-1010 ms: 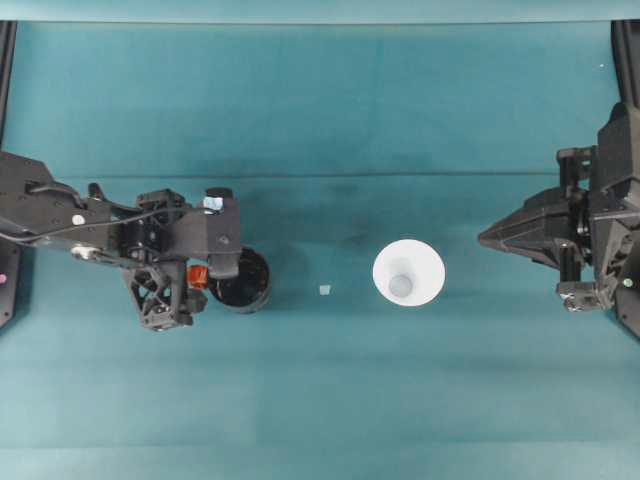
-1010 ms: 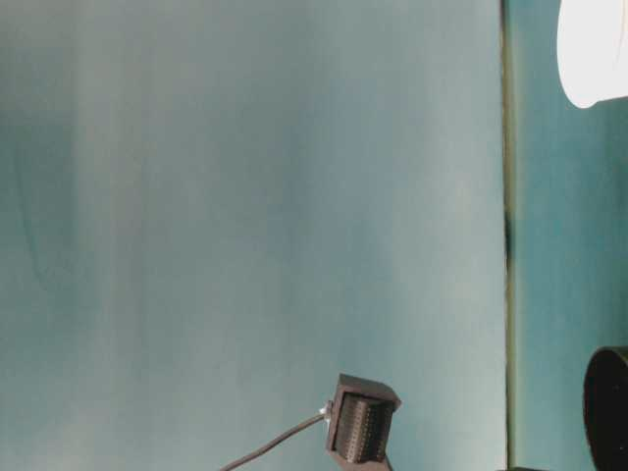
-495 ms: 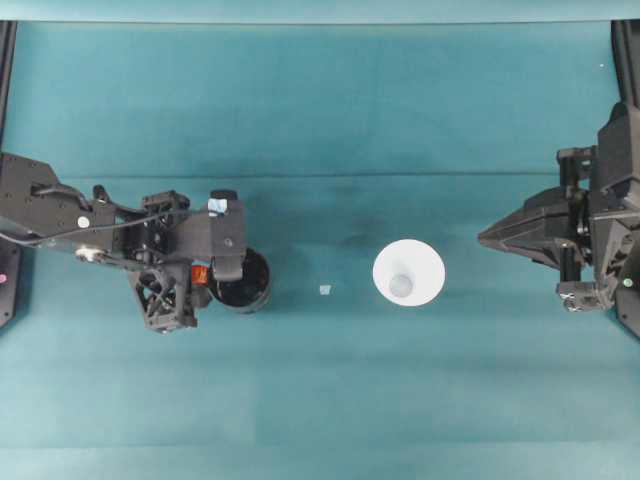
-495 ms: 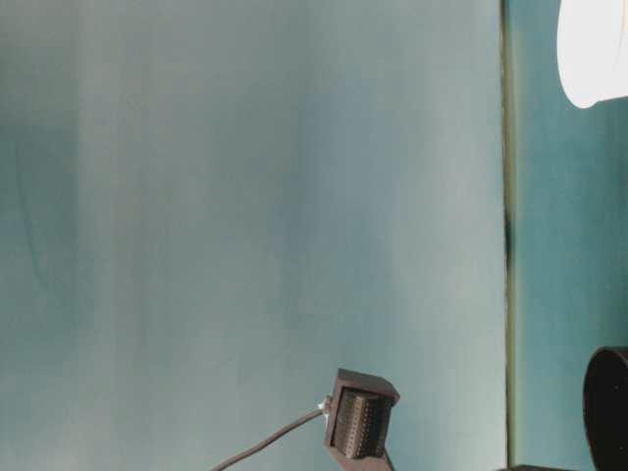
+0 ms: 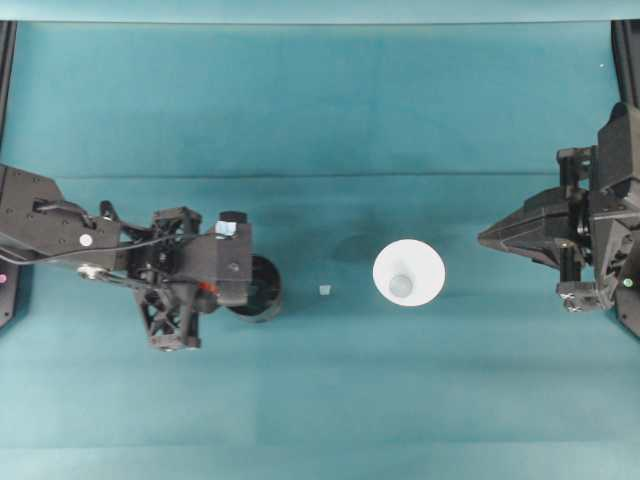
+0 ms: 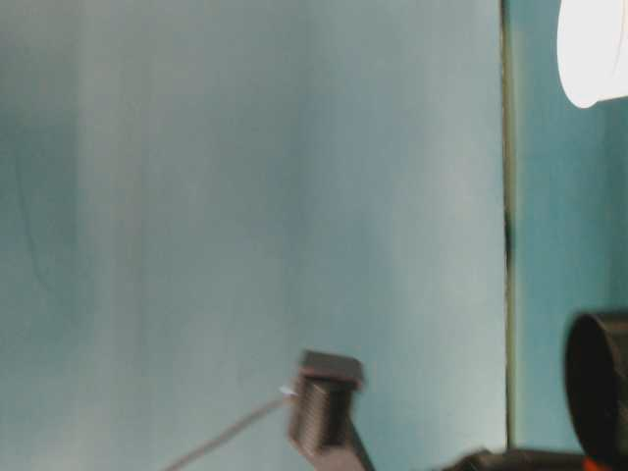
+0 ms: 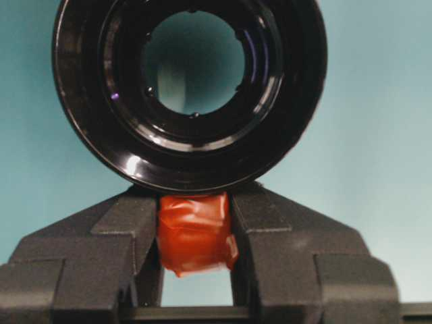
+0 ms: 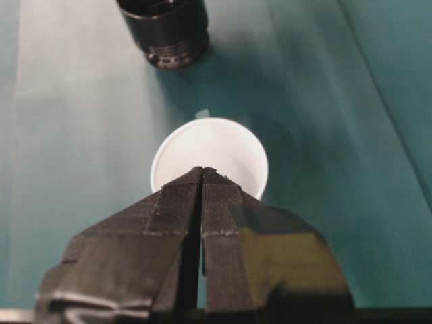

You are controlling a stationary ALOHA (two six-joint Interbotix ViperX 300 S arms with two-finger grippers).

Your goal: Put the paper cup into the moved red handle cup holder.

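Observation:
The red handle cup holder (image 5: 265, 288) is a glossy black ring at the table's left middle. In the left wrist view its red handle (image 7: 196, 233) sits pinched between the fingers of my left gripper (image 7: 196, 202), which is shut on it. Overhead, the left gripper (image 5: 215, 288) is right against the holder's left side. The white paper cup (image 5: 408, 272) stands upright right of centre, rim up. My right gripper (image 5: 485, 240) is shut and empty, pointing at the cup from the right with a gap between them. In the right wrist view its tip (image 8: 202, 172) overlaps the cup (image 8: 209, 145).
A tiny pale scrap (image 5: 324, 290) lies on the teal cloth between holder and cup. The table-level view shows the cup (image 6: 594, 49), the holder (image 6: 599, 383) and part of the left arm (image 6: 324, 412). Black frame posts stand at both far corners.
My left gripper has carried the holder a short way to the right, toward the cup. Cup and right arm have stayed put.

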